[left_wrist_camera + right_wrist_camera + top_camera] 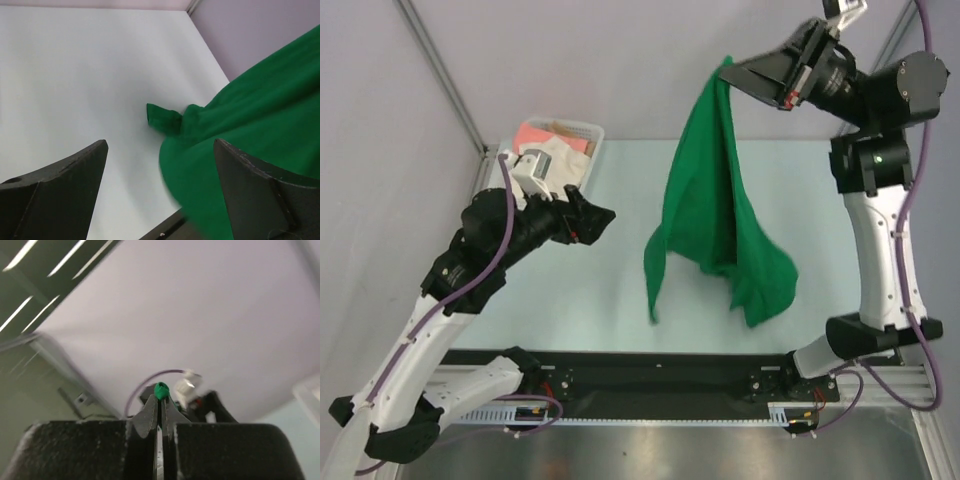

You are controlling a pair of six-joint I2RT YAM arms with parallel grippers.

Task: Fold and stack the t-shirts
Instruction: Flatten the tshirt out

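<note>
Right end effector [738, 72] pinches the green t-shirt [710, 220] aloft — it hangs lengthwise, just right of the gaping, empty left end effector [603, 222].

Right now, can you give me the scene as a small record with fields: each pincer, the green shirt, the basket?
right pincer: shut on the top of the green t-shirt, raised high
left pincer: open, empty, well above the table
green t-shirt: hanging unfolded, lower part seems to reach the table
basket: far left corner, holds a cream-white t-shirt and a salmon-pink t-shirt
folded stack: none visible
</note>
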